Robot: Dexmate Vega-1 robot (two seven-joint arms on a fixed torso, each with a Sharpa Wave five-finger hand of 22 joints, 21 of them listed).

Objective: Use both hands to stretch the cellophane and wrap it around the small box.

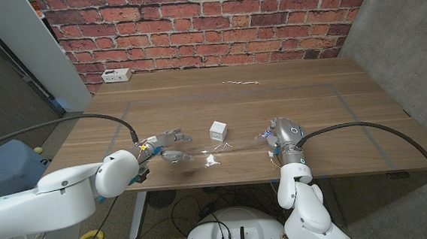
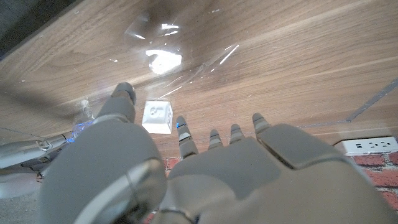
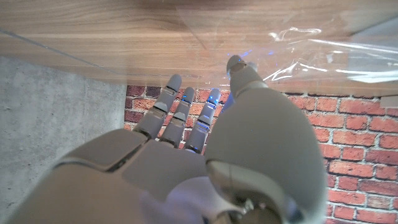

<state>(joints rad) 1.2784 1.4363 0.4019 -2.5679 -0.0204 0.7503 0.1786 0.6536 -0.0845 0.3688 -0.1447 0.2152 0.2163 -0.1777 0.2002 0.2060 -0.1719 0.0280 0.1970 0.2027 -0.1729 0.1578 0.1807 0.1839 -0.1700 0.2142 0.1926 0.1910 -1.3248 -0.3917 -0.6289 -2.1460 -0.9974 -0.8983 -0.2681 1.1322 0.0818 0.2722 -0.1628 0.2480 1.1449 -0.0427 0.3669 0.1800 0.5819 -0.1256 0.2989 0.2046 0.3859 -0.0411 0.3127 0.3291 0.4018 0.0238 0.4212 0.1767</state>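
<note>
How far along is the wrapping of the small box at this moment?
Early stage. Done: both hands are at the cellophane, the left hand at one end and the right hand at the other. In hand: the sheet lies spread between them, in front of the small box. Left: the box is still bare; no film covers it.

A small white cube box (image 1: 218,130) and a clear shiny cellophane sheet (image 1: 201,156) are seen on the brown wooden table (image 1: 294,84). A red brick wall (image 1: 207,22) is seen behind.

A lab: brick wall (image 1: 192,23), wooden table (image 1: 309,90), trailing cables (image 1: 197,207).
</note>
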